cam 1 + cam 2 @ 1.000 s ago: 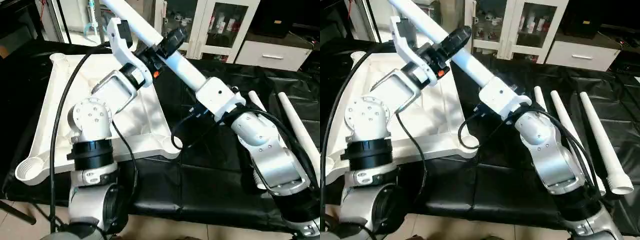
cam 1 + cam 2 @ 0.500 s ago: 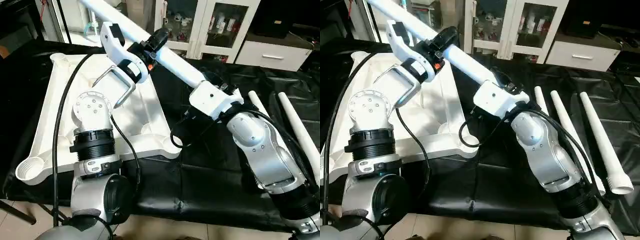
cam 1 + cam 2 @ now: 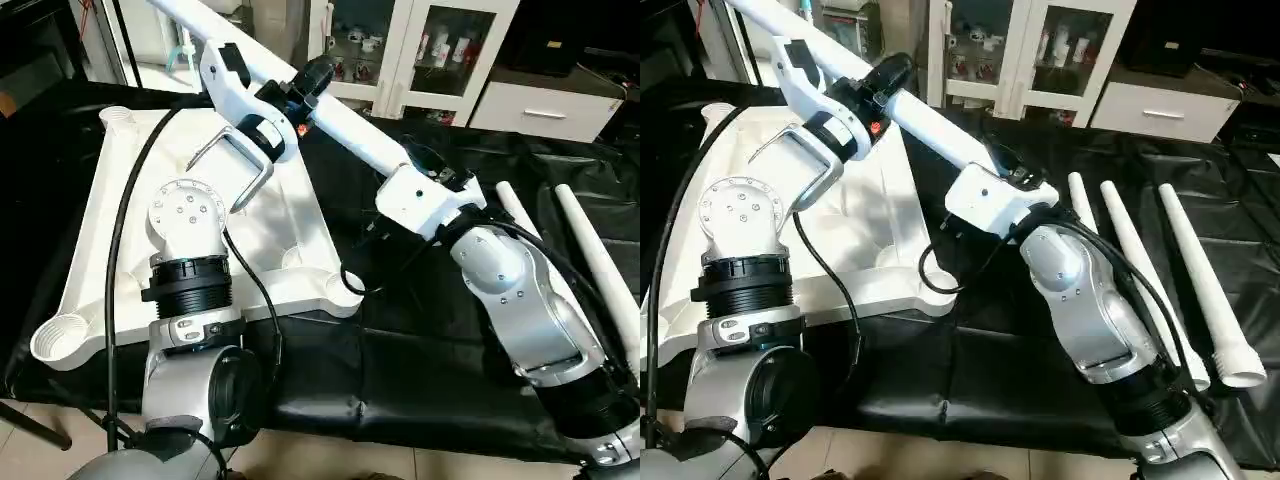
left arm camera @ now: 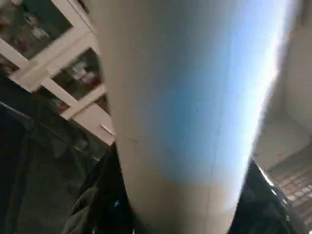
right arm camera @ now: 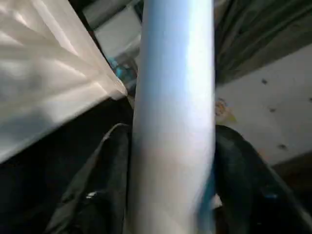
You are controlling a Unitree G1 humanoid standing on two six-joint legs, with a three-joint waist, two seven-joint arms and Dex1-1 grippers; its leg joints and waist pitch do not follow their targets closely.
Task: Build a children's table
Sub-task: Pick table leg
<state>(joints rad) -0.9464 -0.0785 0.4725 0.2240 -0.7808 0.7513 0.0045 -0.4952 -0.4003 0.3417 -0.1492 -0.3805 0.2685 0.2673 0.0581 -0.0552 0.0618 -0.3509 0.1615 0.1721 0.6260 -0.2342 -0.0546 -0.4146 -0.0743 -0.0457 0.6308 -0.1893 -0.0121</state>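
The long tapered white plastic tube leg (image 3: 345,115) is held in the air at a slant above the far edge of the white square plastic tabletop (image 3: 100,250), which lies upside down with its round corner sockets facing up. The left gripper (image 3: 300,85) has its black fingers clenched around the upper part of the leg, and the right gripper (image 3: 415,165) has its fingers grasping the same leg lower down. I think the main risk is that two arms on one stiff tube pull against each other, so the leg may slip or twist in the fingers. The low end may also miss a socket and knock the tabletop. Three more white tapered legs (image 3: 1200,280) lie side by side on the counter (image 3: 420,350), which is covered with black sheeting. Behind it stand white cabinets with glass doors (image 3: 440,50).
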